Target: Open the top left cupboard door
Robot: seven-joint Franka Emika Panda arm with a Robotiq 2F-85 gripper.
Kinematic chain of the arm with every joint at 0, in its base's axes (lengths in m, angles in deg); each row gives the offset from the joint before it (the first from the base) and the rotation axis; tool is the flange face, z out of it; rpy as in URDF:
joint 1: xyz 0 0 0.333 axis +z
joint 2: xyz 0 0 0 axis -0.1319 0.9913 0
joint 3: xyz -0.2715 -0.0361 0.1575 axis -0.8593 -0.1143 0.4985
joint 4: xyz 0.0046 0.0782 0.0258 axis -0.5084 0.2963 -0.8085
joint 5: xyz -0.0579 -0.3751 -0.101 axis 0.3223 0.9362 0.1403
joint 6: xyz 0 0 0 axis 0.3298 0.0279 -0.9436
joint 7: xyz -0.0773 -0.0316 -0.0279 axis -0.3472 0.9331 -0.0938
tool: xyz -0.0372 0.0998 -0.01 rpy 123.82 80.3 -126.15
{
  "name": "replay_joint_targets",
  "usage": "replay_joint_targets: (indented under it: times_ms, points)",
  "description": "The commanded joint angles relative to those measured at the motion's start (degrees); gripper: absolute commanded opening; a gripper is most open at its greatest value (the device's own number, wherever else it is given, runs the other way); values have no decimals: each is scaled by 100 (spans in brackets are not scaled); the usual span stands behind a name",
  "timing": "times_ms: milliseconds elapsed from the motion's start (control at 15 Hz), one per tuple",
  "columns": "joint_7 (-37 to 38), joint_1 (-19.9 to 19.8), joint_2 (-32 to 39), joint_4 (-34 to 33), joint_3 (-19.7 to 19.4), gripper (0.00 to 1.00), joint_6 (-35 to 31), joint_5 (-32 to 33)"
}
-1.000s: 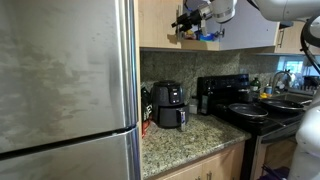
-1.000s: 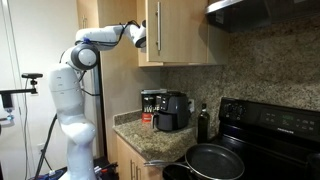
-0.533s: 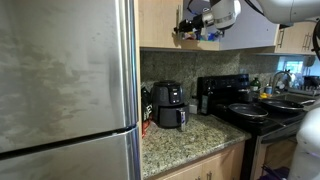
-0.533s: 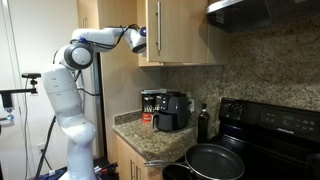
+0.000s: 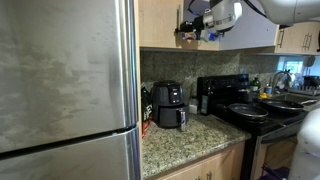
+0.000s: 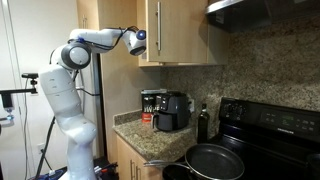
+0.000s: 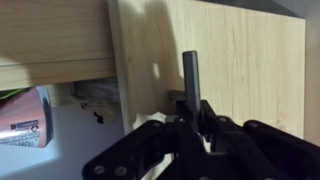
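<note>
gripper (image 7: pixel 190 120): pinched on handle (image 7: pixel 190 72), one finger each side of the bar
top left cupboard door (image 7: pixel 250 70): light wood, upper cabinet, wide open
packet (image 7: pixel 25 120): inside, beside door edge; red-white label, print unreadable
black appliance (image 6: pixel 172 110): on granite surface (image 6: pixel 155 140), well below door

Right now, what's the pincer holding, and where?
The pincer clamps the bar handle of the top left cupboard door, at the bar's end nearer the wrist.
</note>
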Motion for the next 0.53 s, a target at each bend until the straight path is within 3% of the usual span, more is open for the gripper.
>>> replay_joint_targets:
  times_ms: [0, 467]
  points:
    - [101, 282, -339, 631, 219, 4, 229, -286]
    - [136, 333, -710, 968, 354, 4, 46, -356]
